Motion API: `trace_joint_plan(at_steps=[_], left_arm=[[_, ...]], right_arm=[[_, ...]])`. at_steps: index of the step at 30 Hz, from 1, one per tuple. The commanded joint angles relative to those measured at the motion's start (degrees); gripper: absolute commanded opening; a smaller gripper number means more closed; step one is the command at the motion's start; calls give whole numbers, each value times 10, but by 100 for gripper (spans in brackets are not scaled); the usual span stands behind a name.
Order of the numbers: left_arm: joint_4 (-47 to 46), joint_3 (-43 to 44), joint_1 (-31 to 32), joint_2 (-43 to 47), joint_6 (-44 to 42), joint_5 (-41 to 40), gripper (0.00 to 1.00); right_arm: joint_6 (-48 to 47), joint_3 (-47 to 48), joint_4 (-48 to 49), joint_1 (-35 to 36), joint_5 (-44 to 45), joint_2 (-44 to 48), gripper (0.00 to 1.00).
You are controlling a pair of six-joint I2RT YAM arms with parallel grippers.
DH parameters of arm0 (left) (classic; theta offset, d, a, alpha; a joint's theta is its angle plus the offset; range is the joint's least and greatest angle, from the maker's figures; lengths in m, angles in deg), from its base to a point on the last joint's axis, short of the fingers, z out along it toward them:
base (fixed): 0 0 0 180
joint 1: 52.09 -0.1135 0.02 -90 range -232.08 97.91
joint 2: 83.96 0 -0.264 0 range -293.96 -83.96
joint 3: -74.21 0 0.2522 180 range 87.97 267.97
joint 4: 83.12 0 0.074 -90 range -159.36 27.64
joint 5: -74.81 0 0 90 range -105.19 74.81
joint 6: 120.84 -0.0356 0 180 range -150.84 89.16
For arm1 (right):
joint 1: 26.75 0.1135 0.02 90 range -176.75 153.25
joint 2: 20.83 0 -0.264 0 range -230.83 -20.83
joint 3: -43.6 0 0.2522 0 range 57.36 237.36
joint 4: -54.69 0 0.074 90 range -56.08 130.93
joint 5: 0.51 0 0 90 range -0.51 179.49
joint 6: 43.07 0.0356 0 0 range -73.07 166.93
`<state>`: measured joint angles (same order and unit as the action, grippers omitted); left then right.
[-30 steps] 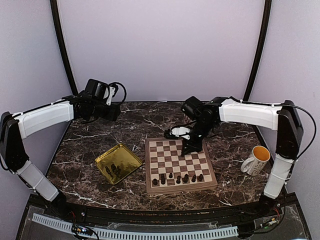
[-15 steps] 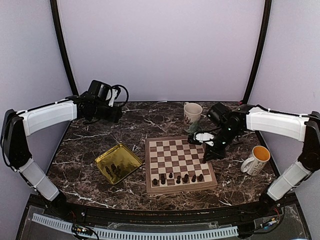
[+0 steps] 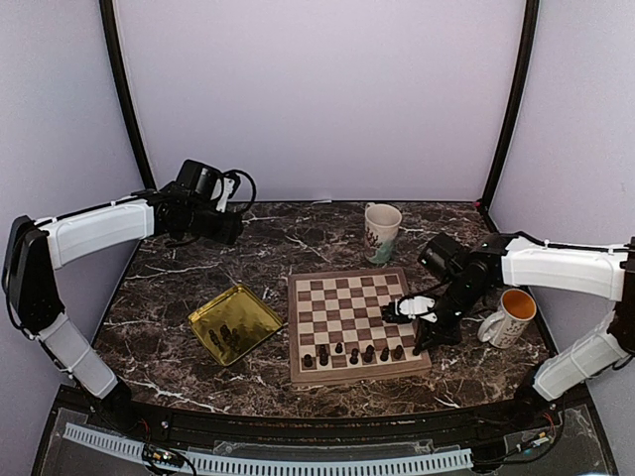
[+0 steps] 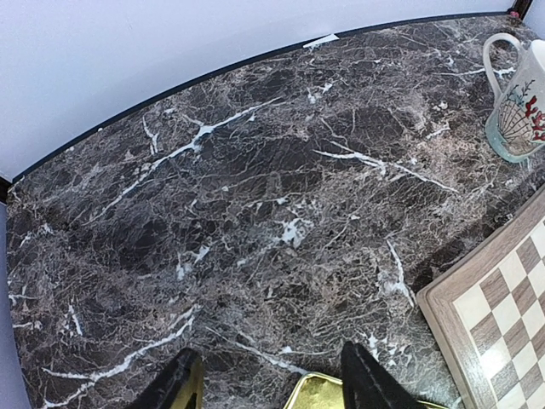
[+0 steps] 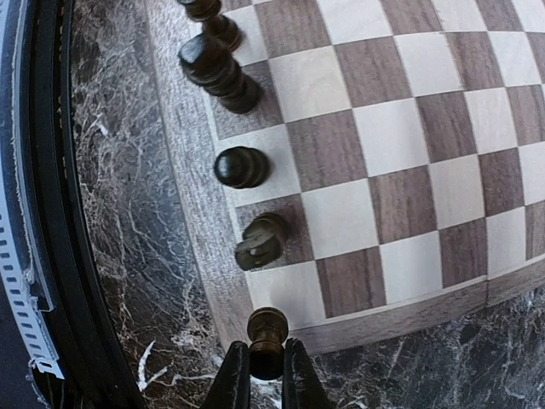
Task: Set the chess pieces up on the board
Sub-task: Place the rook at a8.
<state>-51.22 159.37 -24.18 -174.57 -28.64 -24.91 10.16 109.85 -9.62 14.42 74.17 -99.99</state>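
1. Right gripper [image 5: 266,351] is pinching one dark piece [image 5: 266,328]. The jaws are nearly closed on its stem, and the head is showing above the fingers.
2. Held piece is hanging at the near right corner of the board [image 3: 349,309], over the light wood rim. Cannot tell whether it is touching the rim.
3. A row of pieces [image 3: 353,354] is standing along the board's near edge. The closest ones are showing just above the held piece in the right wrist view.
4. More pieces [image 3: 227,337] are lying in a gold tray [image 3: 246,305], just left of the board.
5. Left gripper [image 3: 228,226] is hovering over the far left of the table [image 3: 169,307], well apart from the board. Its jaws are standing partly open and gripping nothing.
6. A white mug [image 3: 382,228] is standing beyond the board's far edge.
7. A yellow-lined mug [image 3: 511,317] is standing right of the right gripper.
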Motion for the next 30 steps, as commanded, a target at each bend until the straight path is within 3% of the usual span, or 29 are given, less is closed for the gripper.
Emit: trace_joint_plan(at_steps=[1, 9, 30], left_arm=[[14, 21, 1, -1, 5, 8, 57], [20, 26, 1, -5, 4, 11, 57], [25, 29, 1, -8, 2, 15, 57]], right_arm=[[-2, -19, 19, 25, 12, 7, 9], [13, -20, 52, 30, 46, 1, 9], [1, -32, 53, 33, 25, -18, 12]])
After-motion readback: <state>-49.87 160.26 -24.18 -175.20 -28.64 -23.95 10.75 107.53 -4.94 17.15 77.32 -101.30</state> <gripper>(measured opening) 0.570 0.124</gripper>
